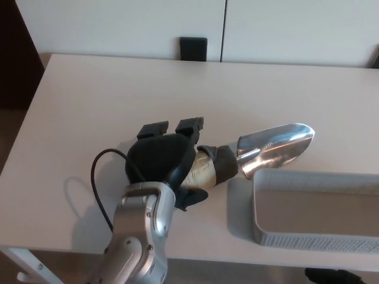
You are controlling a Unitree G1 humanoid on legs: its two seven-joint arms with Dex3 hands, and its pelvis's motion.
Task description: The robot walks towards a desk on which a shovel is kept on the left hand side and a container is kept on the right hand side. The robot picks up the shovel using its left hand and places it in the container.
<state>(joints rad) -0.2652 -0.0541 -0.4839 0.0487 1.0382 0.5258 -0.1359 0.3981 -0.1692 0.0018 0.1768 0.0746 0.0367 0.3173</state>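
Left robot hand (167,163) closed around shovel (260,151) handle | blade just beside container (314,239) rim

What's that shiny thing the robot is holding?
On the pale desk, look just left of the grey container. The left hand grips a shovel by its taped handle; its mirror-bright metal scoop is the only shiny object there.
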